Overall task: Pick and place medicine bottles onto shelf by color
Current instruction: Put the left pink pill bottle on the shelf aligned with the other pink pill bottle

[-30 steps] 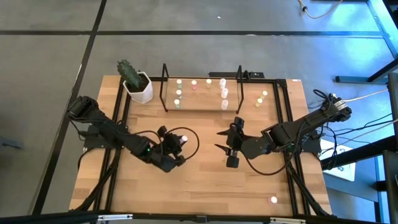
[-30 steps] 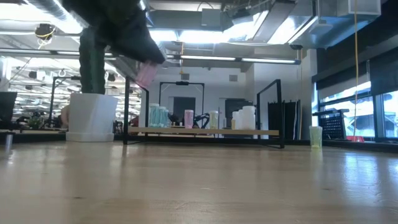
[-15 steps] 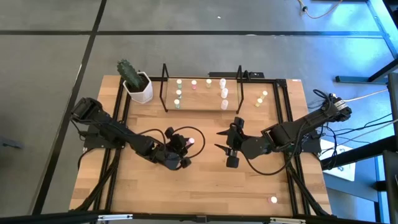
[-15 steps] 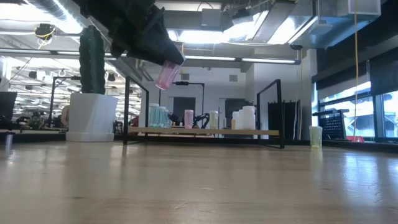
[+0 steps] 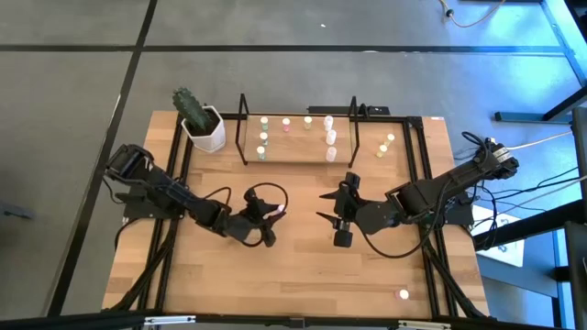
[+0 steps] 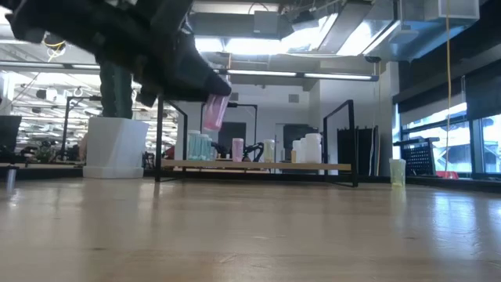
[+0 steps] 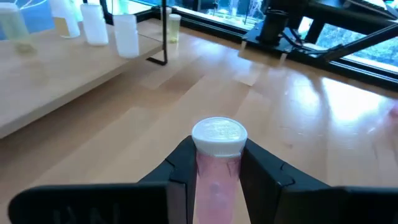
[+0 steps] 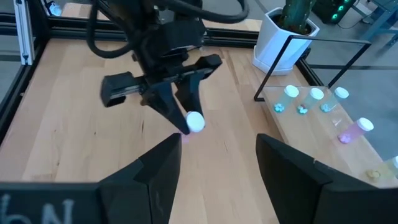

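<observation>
A pink medicine bottle (image 7: pixel 217 163) with a white cap is between the fingers of my left gripper (image 5: pixel 270 218), over the middle of the table in front of the shelf (image 5: pixel 298 158). It also shows in the low view (image 6: pixel 214 112) and the right wrist view (image 8: pixel 194 121). The black wire shelf has a wooden floor. On it stand green, pink (image 5: pixel 285 124), yellow (image 5: pixel 307 120) and white (image 5: pixel 330 137) bottles. My right gripper (image 5: pixel 323 206) hangs open to the right of the left one, holding nothing. My left gripper pinches the pink bottle's body just below the white cap (image 7: pixel 206 167), one finger (image 7: pixel 179 169) on each side. The fingers come from the table's left, slanting a little downward. The bottle stands nearly upright, cap up, lifted clear of the table.
A white pot with a cactus (image 5: pixel 204 124) stands left of the shelf. Two pale bottles (image 5: pixel 385 145) stand on the table right of the shelf, and one more (image 5: pixel 403 294) near the front right corner. Black rails (image 5: pixel 424 183) run along the table's sides.
My left gripper has sunk toward the table with the pink bottle and has turned at the wrist. The bottle, tilted before, now stands nearly upright and lower. It stays clear of the table.
</observation>
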Robot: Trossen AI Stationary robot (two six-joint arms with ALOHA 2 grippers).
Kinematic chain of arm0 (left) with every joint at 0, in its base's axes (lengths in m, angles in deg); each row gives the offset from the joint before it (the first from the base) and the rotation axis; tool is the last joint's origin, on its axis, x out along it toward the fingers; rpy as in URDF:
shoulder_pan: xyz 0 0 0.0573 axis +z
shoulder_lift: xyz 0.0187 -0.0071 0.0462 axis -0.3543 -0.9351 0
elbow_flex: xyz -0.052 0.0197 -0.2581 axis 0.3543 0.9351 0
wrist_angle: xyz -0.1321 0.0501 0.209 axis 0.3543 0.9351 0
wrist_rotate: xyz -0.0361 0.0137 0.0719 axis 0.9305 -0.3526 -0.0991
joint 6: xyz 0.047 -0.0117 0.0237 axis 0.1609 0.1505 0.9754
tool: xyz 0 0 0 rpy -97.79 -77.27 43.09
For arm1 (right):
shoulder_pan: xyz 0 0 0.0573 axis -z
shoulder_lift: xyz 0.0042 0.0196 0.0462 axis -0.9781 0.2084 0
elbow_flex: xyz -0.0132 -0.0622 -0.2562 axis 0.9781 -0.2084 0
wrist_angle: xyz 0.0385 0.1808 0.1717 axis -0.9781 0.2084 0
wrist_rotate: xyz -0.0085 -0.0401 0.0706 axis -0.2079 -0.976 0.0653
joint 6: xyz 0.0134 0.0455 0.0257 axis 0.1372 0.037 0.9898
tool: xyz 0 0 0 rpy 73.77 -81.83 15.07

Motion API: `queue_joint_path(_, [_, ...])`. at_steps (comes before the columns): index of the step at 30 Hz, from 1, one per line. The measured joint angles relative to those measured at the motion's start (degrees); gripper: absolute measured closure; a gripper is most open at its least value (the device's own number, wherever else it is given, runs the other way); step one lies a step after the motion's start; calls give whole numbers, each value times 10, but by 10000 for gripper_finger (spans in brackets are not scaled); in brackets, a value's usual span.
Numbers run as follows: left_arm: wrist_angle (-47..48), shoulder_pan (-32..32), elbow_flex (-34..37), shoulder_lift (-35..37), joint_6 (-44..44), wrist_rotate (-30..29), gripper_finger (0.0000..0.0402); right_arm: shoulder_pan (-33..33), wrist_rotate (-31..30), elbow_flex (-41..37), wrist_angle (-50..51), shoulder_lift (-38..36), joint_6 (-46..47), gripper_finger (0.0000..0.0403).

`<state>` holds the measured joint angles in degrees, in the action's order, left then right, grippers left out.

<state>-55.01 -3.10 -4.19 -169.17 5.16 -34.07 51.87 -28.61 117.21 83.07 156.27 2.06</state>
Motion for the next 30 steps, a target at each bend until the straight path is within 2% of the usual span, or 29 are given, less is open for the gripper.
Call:
queue_joint_path(8, [-31,28,48,0,1,24,317,0,0,0,0,0,1,194])
queue_joint_path(17, [-111,50,103,0,36,28,317,0,0,0,0,0,0,194])
queue_joint_path(30, [-115,57,158,0,10,28,304,0,0,0,0,0,1,194])
